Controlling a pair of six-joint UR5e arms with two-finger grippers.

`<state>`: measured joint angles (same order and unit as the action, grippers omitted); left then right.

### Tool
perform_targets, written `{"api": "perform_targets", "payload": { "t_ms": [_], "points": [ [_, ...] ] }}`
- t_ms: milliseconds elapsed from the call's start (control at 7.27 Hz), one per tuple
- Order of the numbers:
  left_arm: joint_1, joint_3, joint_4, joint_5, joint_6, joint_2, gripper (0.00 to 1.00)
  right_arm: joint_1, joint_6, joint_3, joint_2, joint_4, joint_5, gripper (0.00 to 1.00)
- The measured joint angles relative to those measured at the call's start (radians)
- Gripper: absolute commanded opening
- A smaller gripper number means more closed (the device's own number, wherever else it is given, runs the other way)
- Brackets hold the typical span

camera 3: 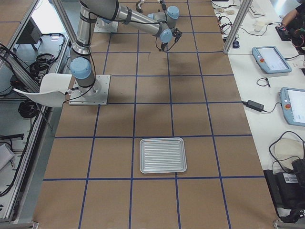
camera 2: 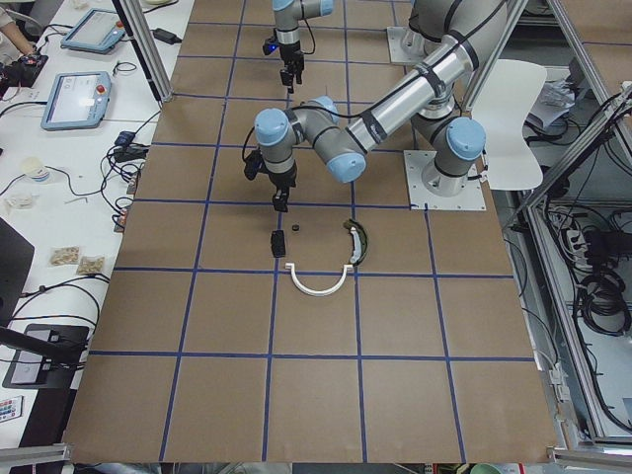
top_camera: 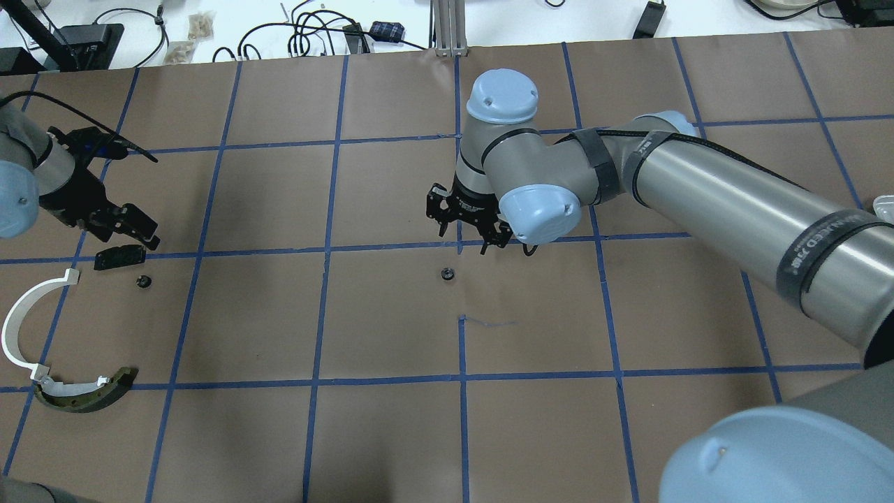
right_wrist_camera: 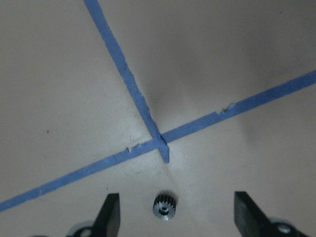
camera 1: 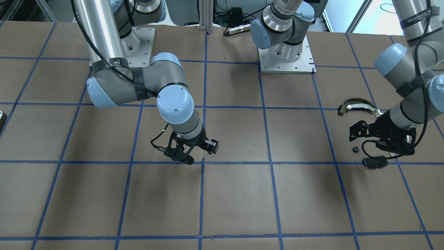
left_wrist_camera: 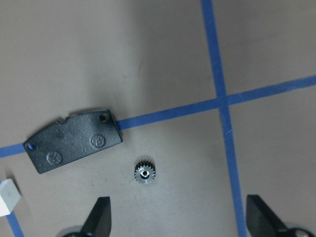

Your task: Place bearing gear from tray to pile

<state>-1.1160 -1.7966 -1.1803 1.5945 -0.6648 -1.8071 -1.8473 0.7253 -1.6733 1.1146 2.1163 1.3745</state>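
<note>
A small toothed bearing gear (top_camera: 143,282) lies on the table in the pile, by the flat black plate (top_camera: 119,256), the white arc strip (top_camera: 21,328) and the dark curved piece with beige top (top_camera: 87,397). My left gripper (top_camera: 143,227) is open and empty just above this gear (left_wrist_camera: 144,173) and the plate (left_wrist_camera: 74,139). A second gear (top_camera: 446,273) lies at the table's middle. My right gripper (top_camera: 464,237) is open and empty over it; the gear (right_wrist_camera: 164,206) lies on the table below its fingers (right_wrist_camera: 111,210). The ribbed metal tray (camera 3: 162,155) shows in the exterior right view.
The table is brown paper with a grid of blue tape lines (top_camera: 321,251). The arms' base plates (camera 1: 286,60) stand at the robot's edge. Cables and boxes (top_camera: 314,31) lie beyond the far edge. The tray looks empty.
</note>
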Motion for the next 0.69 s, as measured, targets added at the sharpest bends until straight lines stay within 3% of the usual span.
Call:
{"api": "perform_targets", "payload": {
  "t_ms": [275, 688],
  "points": [
    [-0.187, 0.025, -0.041, -0.007, 0.237, 0.028, 0.95, 0.133, -0.131, 0.028, 0.074, -0.047, 0.007, 1.0],
    [-0.501, 0.032, 0.025, -0.022, 0.661, -0.006, 0.95, 0.358, -0.425, 0.05, 0.242, -0.272, 0.033, 1.0]
  ]
}}
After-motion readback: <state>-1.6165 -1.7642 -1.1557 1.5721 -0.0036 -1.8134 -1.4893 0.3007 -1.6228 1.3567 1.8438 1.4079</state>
